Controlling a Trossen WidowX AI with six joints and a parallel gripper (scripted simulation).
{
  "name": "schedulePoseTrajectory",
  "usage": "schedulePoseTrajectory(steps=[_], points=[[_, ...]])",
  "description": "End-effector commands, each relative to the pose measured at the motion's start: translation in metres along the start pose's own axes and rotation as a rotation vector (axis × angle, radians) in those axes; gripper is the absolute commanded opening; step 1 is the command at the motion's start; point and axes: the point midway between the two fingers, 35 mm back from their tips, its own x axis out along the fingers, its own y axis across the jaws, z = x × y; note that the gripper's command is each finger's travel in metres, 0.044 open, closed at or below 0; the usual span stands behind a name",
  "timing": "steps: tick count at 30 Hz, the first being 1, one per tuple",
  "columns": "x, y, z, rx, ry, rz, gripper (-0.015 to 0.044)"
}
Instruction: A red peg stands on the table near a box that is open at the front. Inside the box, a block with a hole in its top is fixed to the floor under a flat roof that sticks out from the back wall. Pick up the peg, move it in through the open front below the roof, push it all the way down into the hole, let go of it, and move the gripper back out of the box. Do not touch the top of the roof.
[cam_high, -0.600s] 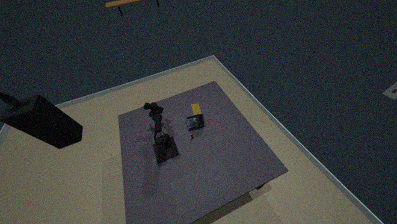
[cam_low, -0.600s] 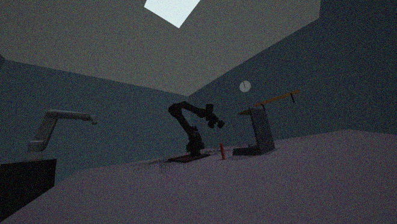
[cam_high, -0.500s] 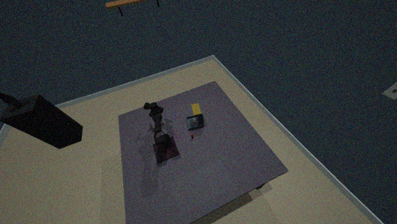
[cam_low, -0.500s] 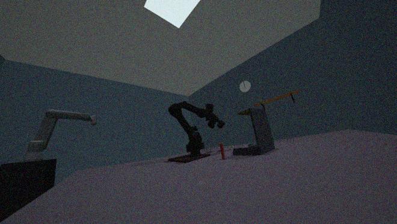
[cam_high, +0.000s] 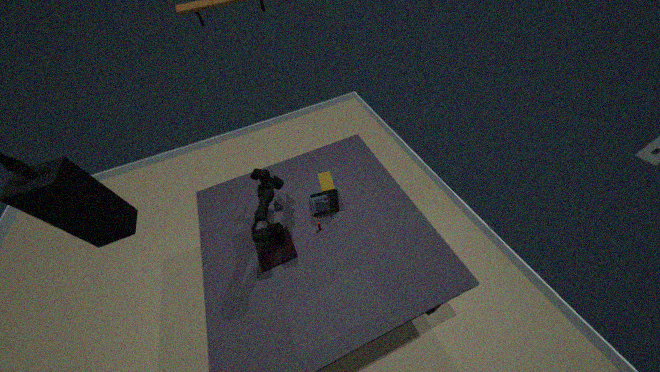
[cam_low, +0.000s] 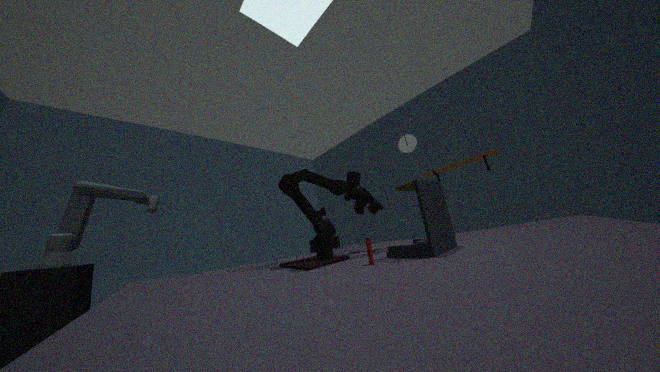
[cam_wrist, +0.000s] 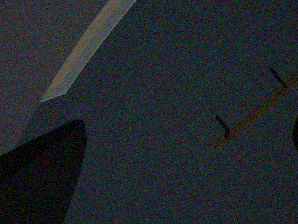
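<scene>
The red peg stands upright on the table in front of the box. The yellow roof sticks out at the box's upper end. A small block shows low inside the box; its hole cannot be made out. My gripper is open and empty. It hangs high above the table, well above the peg's top and a little below roof height in the exterior view. The wrist view shows neither peg nor box.
My arm's base stands on a dark red plate on the purple-grey table. A wooden shelf is on the room wall. A second arm stands on a black block away from the table.
</scene>
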Motion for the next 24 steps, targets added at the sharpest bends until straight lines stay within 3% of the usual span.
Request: schedulePoseTrajectory(steps=[1, 24], points=[[-0.005, 0.025, -0.013, 0.003, 0.053, 0.090, 0.0440], [-0.058, 0.146, -0.060, 0.057, 0.257, 0.565, 0.0440]])
